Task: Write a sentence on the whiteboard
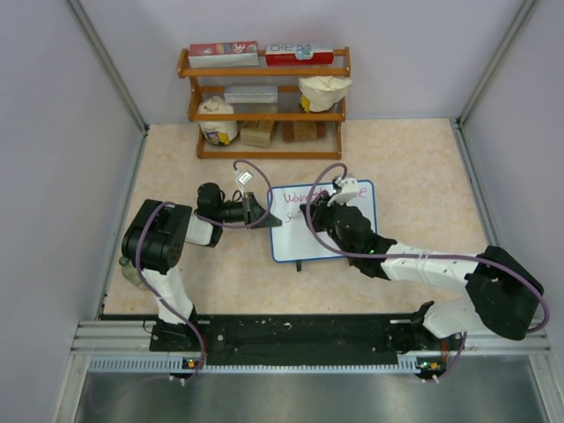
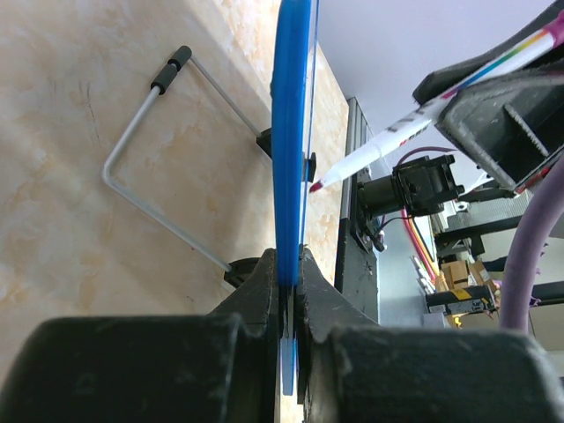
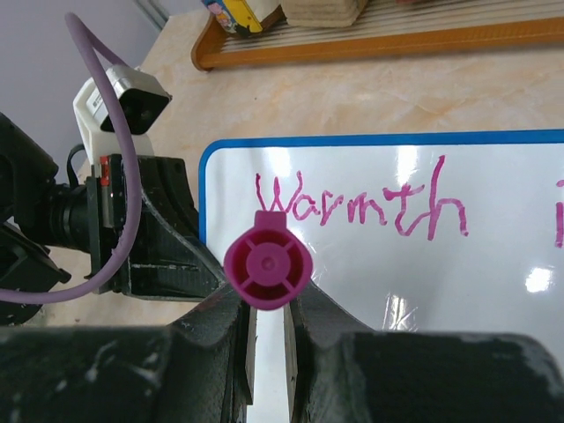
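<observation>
1. Nearest the overhead view, the black rail [image 1: 300,333] along the near edge carries both arm bases.
2. On the left, the left claw [image 1: 257,211] [image 2: 289,269] is clenched on the whiteboard's left edge. The blue frame is pinched between its two fingers.
3. The whiteboard [image 1: 286,236] [image 2: 289,132] [image 3: 397,264] sits mid-surface on the beige surface [image 1: 414,167], between the two claws. It is well apart from the wooden rack [image 1: 264,110] at the back. A grey wire stand [image 2: 145,189] folds out behind it.
4. "Warmth" runs in magenta across the upper left of the board's face.
5. The marker [image 2: 388,145] [image 3: 267,269] has a white barrel and a magenta rear end. Its tip is right at the board's face, but I cannot tell whether it touches.
6. On the right, the right claw [image 1: 322,216] [image 3: 267,308] is closed around the marker, over the board's middle.
</observation>
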You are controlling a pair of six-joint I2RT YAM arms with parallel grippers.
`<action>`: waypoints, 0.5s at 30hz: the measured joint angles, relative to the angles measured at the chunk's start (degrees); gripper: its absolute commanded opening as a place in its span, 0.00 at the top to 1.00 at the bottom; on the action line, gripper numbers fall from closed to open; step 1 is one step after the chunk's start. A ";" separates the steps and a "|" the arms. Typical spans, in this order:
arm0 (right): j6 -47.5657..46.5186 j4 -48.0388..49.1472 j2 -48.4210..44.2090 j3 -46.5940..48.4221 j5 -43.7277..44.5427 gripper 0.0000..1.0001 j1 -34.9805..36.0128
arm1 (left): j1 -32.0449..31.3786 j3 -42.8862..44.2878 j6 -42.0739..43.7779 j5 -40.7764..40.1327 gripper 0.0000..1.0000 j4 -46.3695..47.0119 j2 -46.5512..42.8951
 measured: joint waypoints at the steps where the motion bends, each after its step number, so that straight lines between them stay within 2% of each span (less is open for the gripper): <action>1: 0.15 0.13 -0.52 -0.35 -0.11 1.00 -0.52 | 0.00 0.00 0.00 0.00 1.00 0.00 0.00; 15: 0.48 0.13 -2.32 -0.61 -0.26 1.00 -2.10 | 0.00 0.00 -0.02 0.00 1.00 0.02 0.00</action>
